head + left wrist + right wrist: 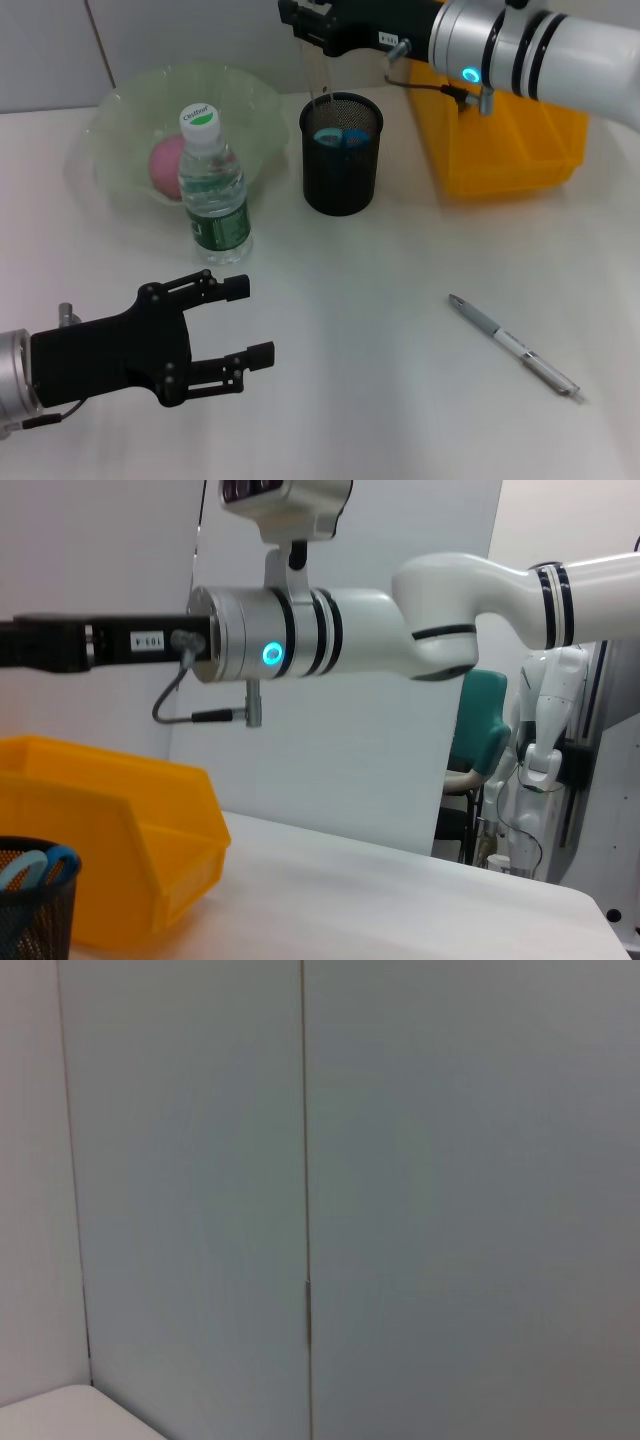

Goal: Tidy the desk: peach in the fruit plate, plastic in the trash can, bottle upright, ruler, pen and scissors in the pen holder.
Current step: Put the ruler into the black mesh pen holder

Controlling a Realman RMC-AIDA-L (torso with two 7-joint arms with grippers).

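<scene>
The right gripper point(312, 28), at 12 o'clock above the pen holder point(341, 153), holds a clear ruler point(318, 75), hard to make out. The left gripper point(240, 322) hovers at 7 o'clock, jaws open. The pen point(513, 345) lies on the table point(400, 400) at 4 o'clock.

Right gripper point(305, 25) fingertips cut off by top edge; peach point(166, 165) partly behind bottle point(212, 190), prob. resting in plate.
</scene>
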